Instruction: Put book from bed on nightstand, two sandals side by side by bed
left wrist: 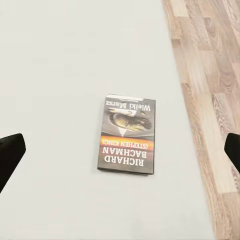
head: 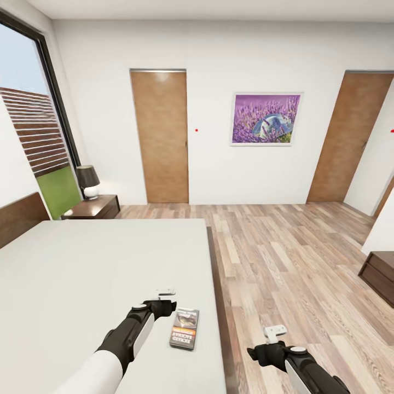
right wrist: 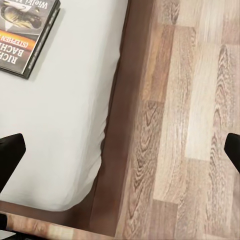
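White bed [head: 82,273], one book [head: 184,328]

A black-shaded lamp [head: 87,181] stands in the far corner by the tall dark-framed window [head: 34,126]. Two brown doors [head: 161,137] flank a framed lavender picture [head: 266,119]. A dark cabinet [head: 378,275] sits at right.

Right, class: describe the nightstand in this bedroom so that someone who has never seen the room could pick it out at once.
Start at the tall dark-framed window on the left wall and follow it down to the head of the large white-mattressed bed. Wedged in the corner there, between the bed's brown wooden headboard and the far wall, sits the small low dark reddish-brown nightstand. It alone carries a black-shaded table lamp.
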